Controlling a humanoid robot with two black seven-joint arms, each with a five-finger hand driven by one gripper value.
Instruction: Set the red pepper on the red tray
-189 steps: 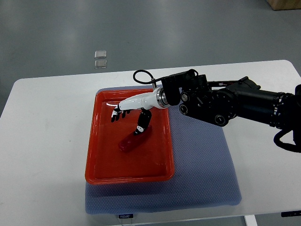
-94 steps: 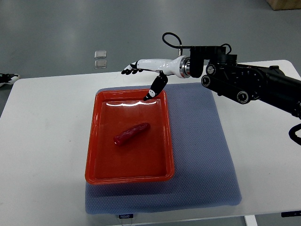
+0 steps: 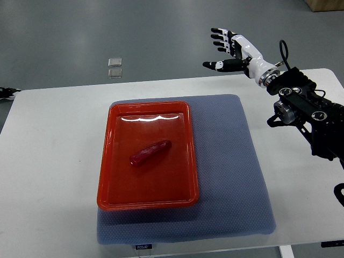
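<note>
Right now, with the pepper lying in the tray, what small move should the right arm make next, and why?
Probably just retract to rest. The red pepper lies inside the red tray, untouched, and the right hand is open, empty and beyond the table's far edge, so no grasp seems needed.

The right arm (image 3: 306, 110) ran out of frame at three o'clock, its upper links cut off by the edge. At nine o'clock only a dark sliver of something (image 3: 6, 92) showed, too small to identify. A tan object (image 3: 325, 5) at one o'clock was clipped by the corner.
</note>
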